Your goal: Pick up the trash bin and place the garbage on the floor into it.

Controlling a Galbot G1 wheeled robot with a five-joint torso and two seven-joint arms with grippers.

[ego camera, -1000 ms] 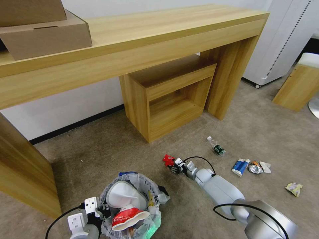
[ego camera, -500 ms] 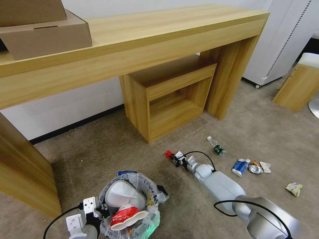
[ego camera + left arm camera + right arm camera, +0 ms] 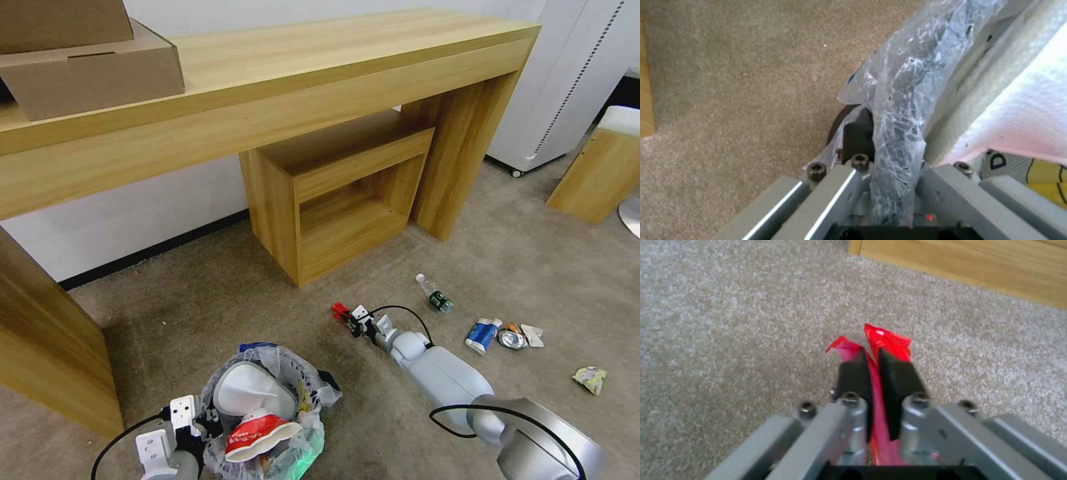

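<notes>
The trash bin [image 3: 313, 397], lined with a crinkled clear bag, sits low at the near left, holding a white slipper [image 3: 250, 393] and a red-white cup [image 3: 257, 430]. My left gripper [image 3: 203, 423] is shut on the bin's bag-covered rim [image 3: 898, 110]. Farther out on the carpet, my right gripper [image 3: 347, 319] is shut on a red wrapper [image 3: 339, 310]; in the right wrist view the black pads [image 3: 896, 380] pinch the red wrapper [image 3: 887, 338]. More garbage lies to the right: a small bottle [image 3: 435, 293], a blue-white packet [image 3: 483, 335], a crushed can [image 3: 512, 337] and a yellowish wrapper [image 3: 590, 379].
A long wooden desk [image 3: 280, 87] spans the back, with a wooden cube shelf [image 3: 340, 200] under it and a cardboard box [image 3: 87, 67] on top. A desk leg panel [image 3: 47, 347] stands at the left. A white cabinet [image 3: 573, 80] and a wooden stool [image 3: 600, 167] are at the right.
My right gripper closed on the red wrapper and rose slightly between the earliest frame and the middle one, then held still. The left gripper and bin have barely shifted.
</notes>
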